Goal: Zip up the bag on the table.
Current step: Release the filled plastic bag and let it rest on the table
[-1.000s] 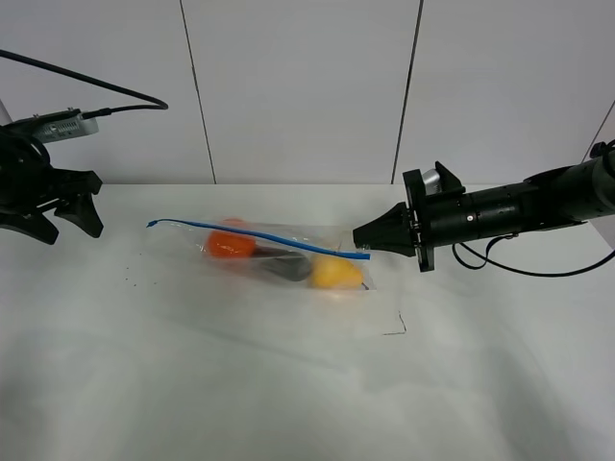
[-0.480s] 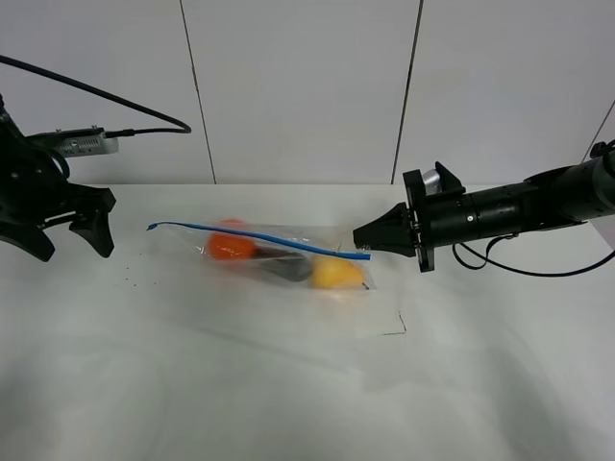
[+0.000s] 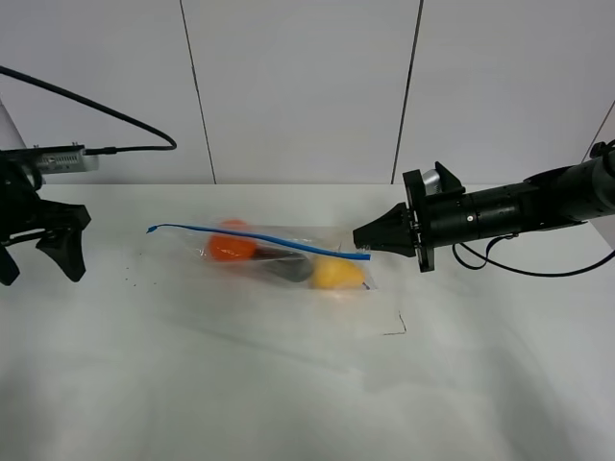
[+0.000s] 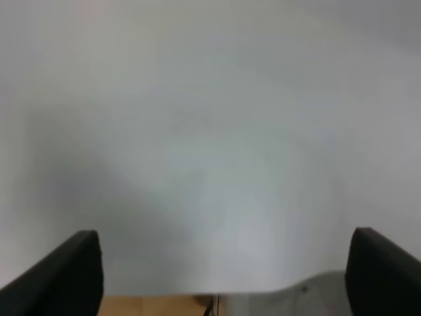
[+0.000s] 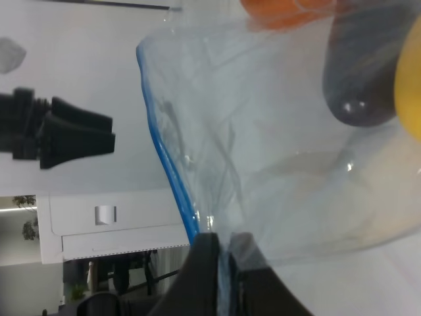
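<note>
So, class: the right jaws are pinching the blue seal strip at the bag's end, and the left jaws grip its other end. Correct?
Not quite. The right gripper does pinch the blue seal strip of the bag, but the left gripper hangs open, clear of the bag, as the exterior high view shows.

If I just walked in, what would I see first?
Your eye would land on the clear bag in the middle of the white table, with an orange, a dark purple thing and a yellow fruit inside. The right claw pinches the end of its blue seal strip. Far off at the table's left edge, the left claw hangs open, touching nothing.
</note>
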{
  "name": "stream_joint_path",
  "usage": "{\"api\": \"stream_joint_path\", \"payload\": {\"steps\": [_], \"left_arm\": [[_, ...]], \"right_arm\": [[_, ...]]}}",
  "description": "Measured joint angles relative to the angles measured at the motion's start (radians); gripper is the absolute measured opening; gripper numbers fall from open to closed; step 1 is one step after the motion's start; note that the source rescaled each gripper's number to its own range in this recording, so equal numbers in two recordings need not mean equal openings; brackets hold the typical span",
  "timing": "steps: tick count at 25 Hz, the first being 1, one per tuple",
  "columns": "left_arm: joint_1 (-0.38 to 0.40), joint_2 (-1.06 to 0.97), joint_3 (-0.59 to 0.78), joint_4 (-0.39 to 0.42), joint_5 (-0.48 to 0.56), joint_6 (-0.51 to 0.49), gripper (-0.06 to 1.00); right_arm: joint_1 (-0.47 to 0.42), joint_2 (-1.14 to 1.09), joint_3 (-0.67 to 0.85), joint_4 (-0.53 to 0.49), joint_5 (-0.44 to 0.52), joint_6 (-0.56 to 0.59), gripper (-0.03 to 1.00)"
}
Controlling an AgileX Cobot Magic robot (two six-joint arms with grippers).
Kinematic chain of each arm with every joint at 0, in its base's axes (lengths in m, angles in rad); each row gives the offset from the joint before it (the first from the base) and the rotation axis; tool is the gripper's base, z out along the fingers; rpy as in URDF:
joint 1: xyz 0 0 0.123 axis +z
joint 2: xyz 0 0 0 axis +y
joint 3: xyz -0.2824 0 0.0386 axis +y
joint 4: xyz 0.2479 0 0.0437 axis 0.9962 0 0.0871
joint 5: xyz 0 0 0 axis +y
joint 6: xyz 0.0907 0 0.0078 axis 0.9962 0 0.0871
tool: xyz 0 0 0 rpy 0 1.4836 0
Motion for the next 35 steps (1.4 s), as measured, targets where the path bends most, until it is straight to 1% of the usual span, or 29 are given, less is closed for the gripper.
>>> {"api": "stream_joint_path", "payload": {"steps": [3, 4, 12, 18, 21, 25, 32, 35], "left_arm": [[0.000, -0.122, 0.098, 0.000, 0.000, -0.001, 1.00], [0.000, -0.122, 0.098, 0.000, 0.000, -0.001, 1.00], [0.000, -0.543, 0.387, -0.007, -0.003, -0.003, 1.00], [0.000, -0.816, 0.604, -0.007, -0.101, -0.003, 1.00], [0.000, -0.927, 0.678, -0.007, -0.114, 0.007, 1.00], [0.000, -1.040, 0.689, -0.007, -0.123, 0.031, 1.00], [0.000, -1.195, 0.692, -0.007, -0.126, 0.035, 1.00], [0.000, -1.292, 0.692, -0.007, -0.129, 0.035, 1.00]], "right_arm": [[0.000, 0.000, 0.000, 0.000, 0.000, 0.000, 0.00], [0.000, 0.000, 0.000, 0.000, 0.000, 0.000, 0.00], [0.000, 0.000, 0.000, 0.000, 0.000, 0.000, 0.00], [0.000, 0.000, 0.000, 0.000, 0.000, 0.000, 0.00], [0.000, 0.000, 0.000, 0.000, 0.000, 0.000, 0.00], [0.000, 0.000, 0.000, 0.000, 0.000, 0.000, 0.00], [0.000, 0.000, 0.000, -0.001, 0.000, 0.000, 0.00], [0.000, 0.000, 0.000, -0.002, 0.000, 0.000, 0.00]]}}
